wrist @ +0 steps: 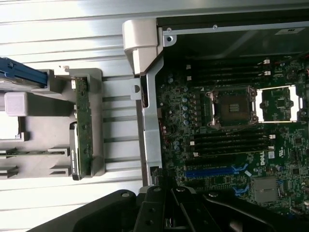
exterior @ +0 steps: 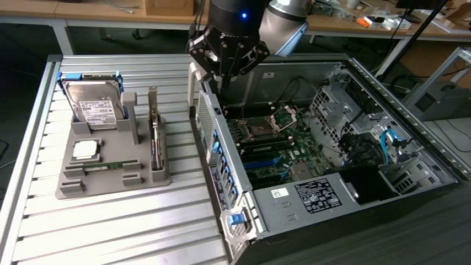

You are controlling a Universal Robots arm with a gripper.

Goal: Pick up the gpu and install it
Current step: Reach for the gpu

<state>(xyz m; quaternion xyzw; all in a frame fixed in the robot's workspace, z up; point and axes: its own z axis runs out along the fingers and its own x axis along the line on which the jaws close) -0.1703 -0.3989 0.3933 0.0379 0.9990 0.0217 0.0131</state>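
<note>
The tool [exterior: 223,76] hangs with its fingers drawn together and nothing between them. It is above the rear wall of the open computer case [exterior: 209,118], at the corner nearest the grey holder [exterior: 110,187]. The gpu [exterior: 155,138] has not been picked up. It stands on its long edge in a slot along the side of the holder that faces the case, to the exterior view's left of the tool. A hard drive [exterior: 99,107] and a memory stick [exterior: 103,165] sit in the same holder, further from the case, and all of it rests on the slatted surface [exterior: 132,232].

The step in hand looks like the reach for the card. Done well, the fingers part before they go down, then line up across the card's thin thickness near the middle of its length so it hangs level. The holder's upright posts stand close by, so a centred, straight-down approach suits best. The grip should land on the bare top edge, not on parts. Whether the fingertips clear the case wall is hard to judge from here, so some height before moving sideways seems wise.
</note>
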